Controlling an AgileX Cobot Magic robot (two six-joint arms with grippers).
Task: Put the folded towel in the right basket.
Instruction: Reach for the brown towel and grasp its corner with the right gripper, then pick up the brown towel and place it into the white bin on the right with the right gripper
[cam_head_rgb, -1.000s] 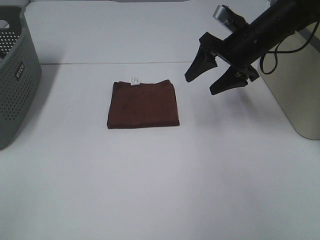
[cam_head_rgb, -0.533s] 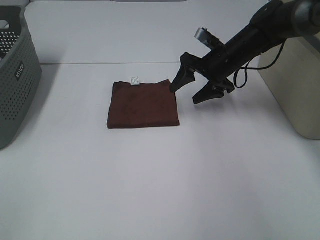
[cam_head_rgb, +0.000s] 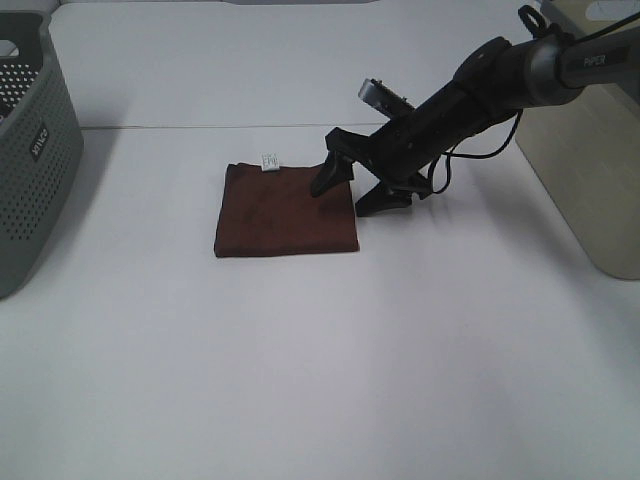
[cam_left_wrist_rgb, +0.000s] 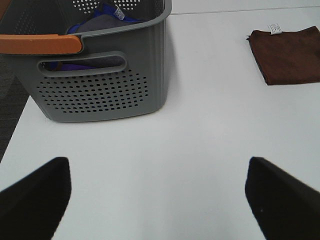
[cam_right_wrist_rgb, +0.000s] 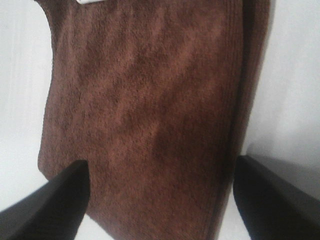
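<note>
A: How do the jaws stand?

B: The right gripper (cam_head_rgb: 355, 190) is spread wide and straddles the towel's (cam_head_rgb: 285, 210) 3 o'clock edge. One finger is over the towel, the other over bare table (cam_head_rgb: 400, 330). The right wrist view agrees, with the towel lying between the two fingers. I cannot tell whether either tip touches it. The left gripper (cam_left_wrist_rgb: 157, 192) gapes too, holds nothing, and is well apart from the towel.

A: And the towel itself?

B: It lies flat on the table near the middle of the high view, with a white tag (cam_head_rgb: 269, 161) at its 12 o'clock edge. I judge it soft, light and floppy. It may sag or unfold if only one layer is pinched. The stacked edge at 3 o'clock looks like the best hold, with the bite taken through every layer there.

A: What stays hidden?

B: The right basket (cam_head_rgb: 590, 170), at 3 o'clock from the towel, is cut off by the frame and its inside is out of sight. The number of layers is unclear. The grey basket (cam_head_rgb: 30, 150) at 9 o'clock holds a blue-purple thing (cam_left_wrist_rgb: 95, 17) that is too buried to name.
</note>
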